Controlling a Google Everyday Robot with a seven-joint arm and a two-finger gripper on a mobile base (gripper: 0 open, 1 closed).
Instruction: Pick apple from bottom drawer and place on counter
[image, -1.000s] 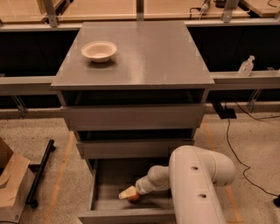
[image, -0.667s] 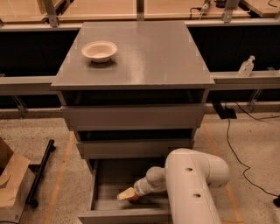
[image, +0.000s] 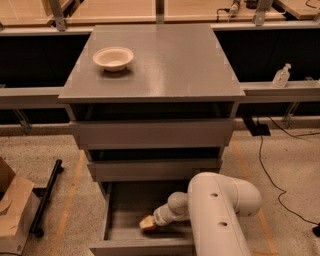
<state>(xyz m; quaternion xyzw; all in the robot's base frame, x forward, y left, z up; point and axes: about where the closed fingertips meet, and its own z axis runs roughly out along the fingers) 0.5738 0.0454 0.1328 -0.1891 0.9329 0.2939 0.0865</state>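
Claw (image: 150, 223) sits low in the open bottom drawer (image: 119, 209), tip right on the apple (image: 145, 224), which lies near the front wall, left of middle. Is it clamped on the fruit or merely pressed against it? Cannot tell, the wrist covers that. If the hold is good, the smart play looks like a straight lift, clear of the front wall and of the drawer overhanging above. Then it's out, up and over to the surface (image: 170, 65), setting down well apart from the bowl (image: 113, 58) at its left rear. Easy does it: a round apple pinched off-centre could squirt loose. Hidden from us: much of the apple behind the claw, the drawer's right side behind the big white arm (image: 220, 210), and the drawer front runs off the bottom edge.
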